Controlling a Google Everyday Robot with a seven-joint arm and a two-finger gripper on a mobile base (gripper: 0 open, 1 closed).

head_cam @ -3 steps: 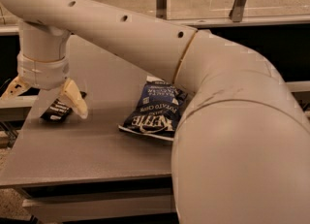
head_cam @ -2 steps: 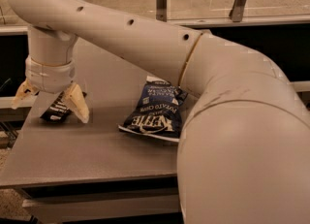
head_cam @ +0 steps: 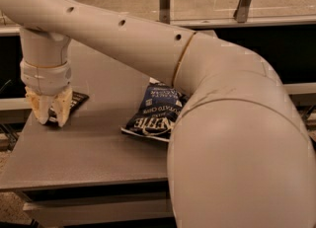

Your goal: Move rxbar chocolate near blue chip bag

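Note:
The rxbar chocolate (head_cam: 76, 99) is a small flat black wrapper at the left edge of the grey table (head_cam: 89, 158), and my fingers hide most of it. My gripper (head_cam: 50, 119) points straight down on the bar, its cream fingers (head_cam: 63, 107) drawn close together around the bar's left part, tips at the table surface. The blue chip bag (head_cam: 155, 111), dark blue with white lettering, lies flat near the table's middle, about a hand's width to the right of the bar. My arm's elbow covers its right end.
My large beige arm (head_cam: 237, 143) fills the right and front of the view and arches over the table. A low ledge with two metal posts (head_cam: 164, 0) runs behind the table. The table's left edge is just beside the gripper.
The fingers were spread wide astride the bar; they have come together on it. The wrist has also moved slightly lower.

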